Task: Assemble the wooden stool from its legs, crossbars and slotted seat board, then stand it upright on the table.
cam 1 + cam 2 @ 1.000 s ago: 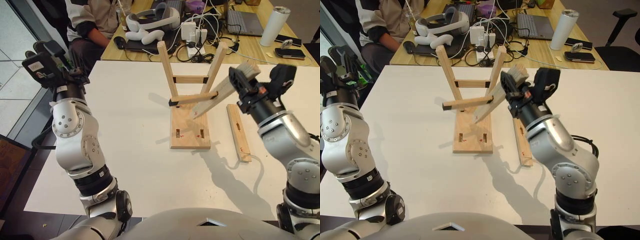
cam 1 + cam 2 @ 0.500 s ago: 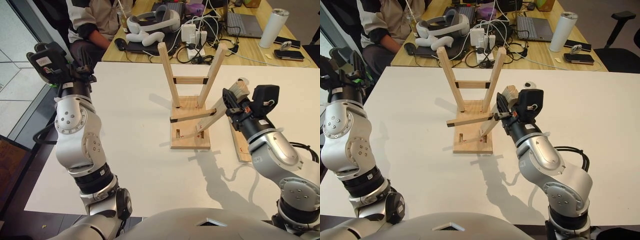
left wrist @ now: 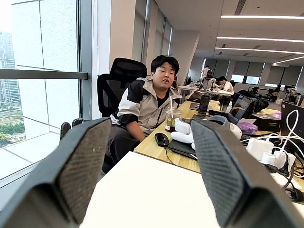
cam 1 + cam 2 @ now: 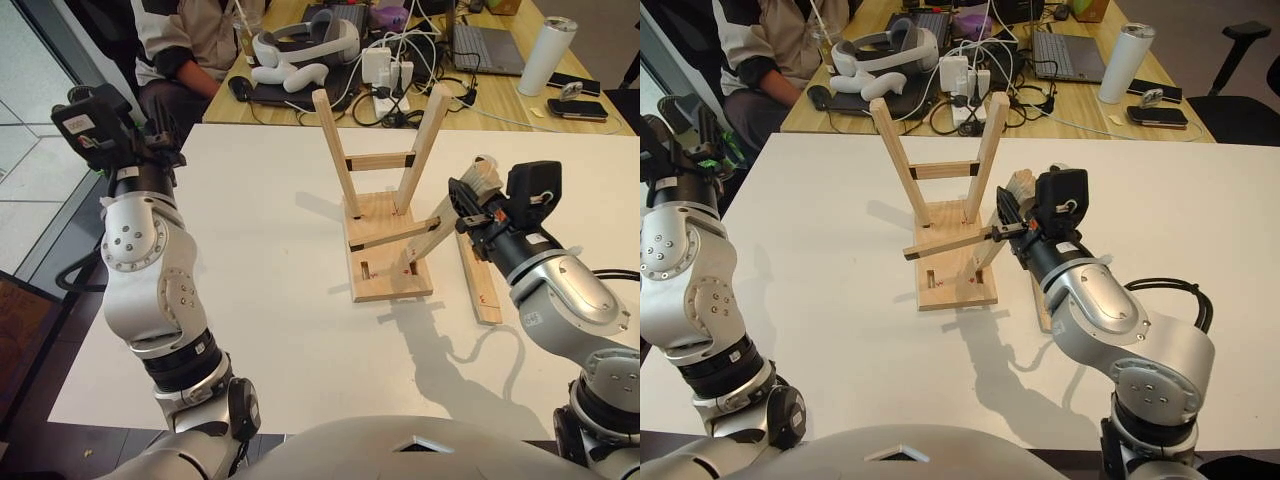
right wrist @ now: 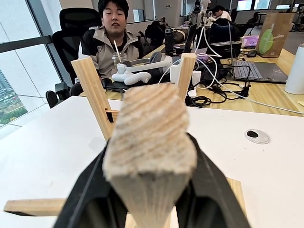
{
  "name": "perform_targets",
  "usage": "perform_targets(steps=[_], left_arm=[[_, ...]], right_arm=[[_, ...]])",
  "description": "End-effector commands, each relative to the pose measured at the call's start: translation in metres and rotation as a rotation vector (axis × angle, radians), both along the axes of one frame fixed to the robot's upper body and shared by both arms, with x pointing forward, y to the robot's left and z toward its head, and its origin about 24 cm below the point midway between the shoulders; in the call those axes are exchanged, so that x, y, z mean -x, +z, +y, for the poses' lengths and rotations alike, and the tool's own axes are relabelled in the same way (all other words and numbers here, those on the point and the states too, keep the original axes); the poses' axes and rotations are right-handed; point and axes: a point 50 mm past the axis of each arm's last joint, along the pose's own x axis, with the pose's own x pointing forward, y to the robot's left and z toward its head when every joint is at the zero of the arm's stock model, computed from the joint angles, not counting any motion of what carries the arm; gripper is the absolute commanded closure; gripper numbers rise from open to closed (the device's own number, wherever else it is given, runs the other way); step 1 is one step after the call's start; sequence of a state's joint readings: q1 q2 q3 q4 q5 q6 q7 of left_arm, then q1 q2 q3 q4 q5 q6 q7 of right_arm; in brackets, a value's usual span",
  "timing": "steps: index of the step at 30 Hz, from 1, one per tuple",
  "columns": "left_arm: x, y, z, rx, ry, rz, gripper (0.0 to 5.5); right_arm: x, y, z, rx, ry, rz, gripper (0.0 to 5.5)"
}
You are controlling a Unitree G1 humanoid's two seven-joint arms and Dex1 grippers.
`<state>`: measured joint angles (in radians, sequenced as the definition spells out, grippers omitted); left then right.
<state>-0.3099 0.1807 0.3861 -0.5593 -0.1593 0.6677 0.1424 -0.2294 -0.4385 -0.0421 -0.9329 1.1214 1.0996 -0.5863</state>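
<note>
The slotted seat board (image 4: 385, 288) lies flat in the middle of the white worktop (image 4: 260, 330). The left upright leg (image 4: 337, 150) and right upright leg (image 4: 420, 150) stand in its far slots, spreading apart toward their tops, joined by a crossbar (image 4: 380, 160). A 3rd leg (image 4: 430, 237) slants down to the board's near right slot, and a 2nd crossbar (image 4: 385, 236) juts sideways from it above the board. The right hand (image 4: 468, 203) is clamped on this leg's upper end. A 4th leg (image 4: 480, 285) lies flat just right of the board. The left hand (image 3: 147, 161) is raised beside the worktop's left edge, fingers wide apart, holding nothing.
</note>
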Motion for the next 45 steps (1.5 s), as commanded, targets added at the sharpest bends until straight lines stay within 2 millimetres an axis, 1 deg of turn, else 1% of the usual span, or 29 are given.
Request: perform_targets(steps=[1, 6, 10, 14, 16, 19, 22, 27, 30, 35, 41, 45], left_arm=[[0.004, 0.001, 0.005, -0.016, 0.035, 0.005, 2.41], [0.006, 0.002, 0.003, -0.015, 0.047, -0.006, 2.41], [0.005, 0.002, 0.001, -0.015, 0.045, -0.01, 2.41], [0.003, 0.003, 0.002, -0.022, 0.038, -0.01, 2.41], [0.004, 0.003, 0.003, -0.026, 0.041, -0.007, 2.41], [0.005, 0.003, 0.006, -0.031, 0.049, -0.005, 2.41], [0.005, 0.004, 0.007, -0.039, 0.049, -0.002, 2.41], [0.002, 0.003, 0.006, -0.049, 0.029, 0.008, 2.41], [0.001, 0.004, 0.006, -0.053, 0.027, 0.01, 2.41], [0.0, 0.004, 0.005, -0.057, 0.017, 0.009, 2.41], [-0.003, 0.007, 0.002, -0.061, 0.009, -0.007, 2.41], [-0.003, 0.008, 0.001, -0.066, 0.005, -0.01, 2.41]], right_arm=[[0.002, 0.007, -0.001, 0.079, 0.07, -0.02, 4.5], [0.002, 0.012, -0.004, 0.085, 0.108, -0.011, 4.5], [0.001, 0.007, -0.008, -0.046, 0.061, 0.082, 4.5], [-0.001, 0.008, -0.008, -0.09, 0.019, 0.118, 4.5], [-0.001, 0.006, -0.011, -0.058, -0.005, 0.14, 4.5], [0.0, 0.003, -0.018, 0.085, -0.048, 0.154, 4.5], [0.0, 0.003, -0.02, 0.159, -0.052, 0.137, 4.5], [0.005, -0.009, -0.019, 0.112, -0.074, 0.187, 4.5], [0.005, -0.014, -0.016, 0.064, -0.069, 0.214, 4.5], [0.006, -0.014, -0.01, 0.045, -0.006, 0.19, 4.5], [0.009, -0.006, 0.004, 0.123, 0.135, 0.071, 4.5], [0.007, -0.009, 0.004, 0.102, 0.127, 0.077, 4.5]])
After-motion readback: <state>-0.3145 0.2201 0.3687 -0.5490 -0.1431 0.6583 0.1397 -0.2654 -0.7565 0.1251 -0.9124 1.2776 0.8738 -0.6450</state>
